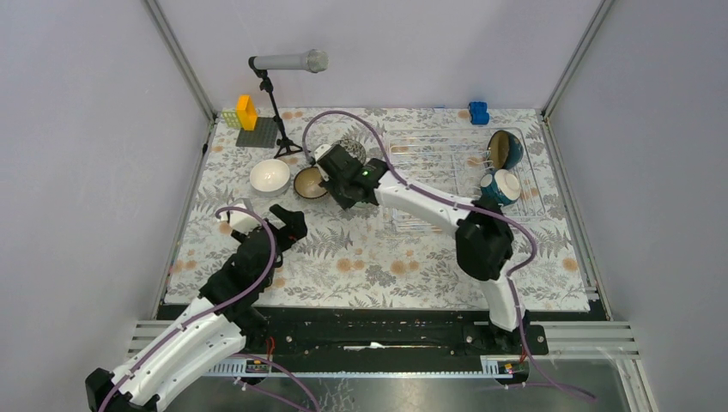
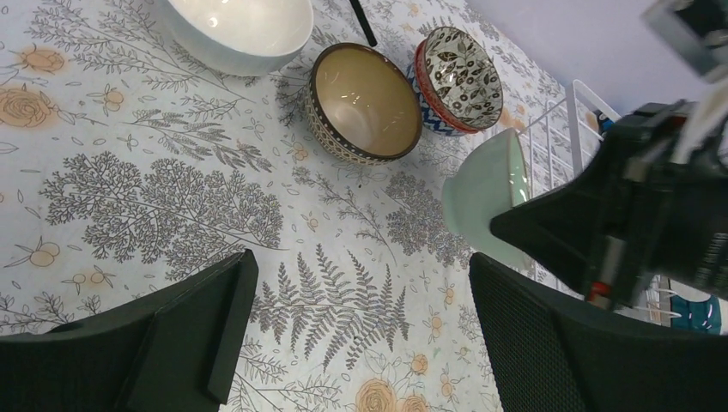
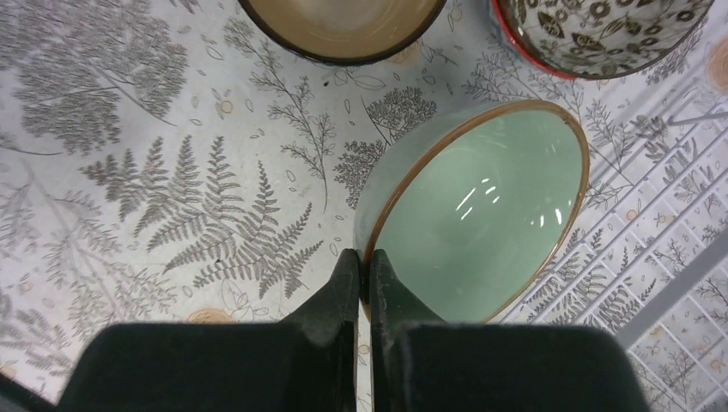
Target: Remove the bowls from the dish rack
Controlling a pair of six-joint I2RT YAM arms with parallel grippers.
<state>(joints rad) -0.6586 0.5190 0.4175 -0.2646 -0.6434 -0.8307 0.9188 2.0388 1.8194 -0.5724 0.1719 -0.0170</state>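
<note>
Top external view: left of centre, white bowl (image 1: 269, 176), brown bowl (image 1: 309, 183) and floral bowl (image 1: 353, 147) sit empty on the table (image 1: 386, 257). At right, teal bowl (image 1: 505, 148) and blue-and-white bowl (image 1: 500, 185) wait in the dish rack (image 1: 429, 153). Left wrist view: left gripper (image 2: 360, 326) gapes, empty. Right wrist view: right gripper (image 3: 364, 279) pinches the mint bowl (image 3: 481, 206) by its rim, mid-frame, beside the rack.

No legible text, labels, brands or numbers on any surface in view.
</note>
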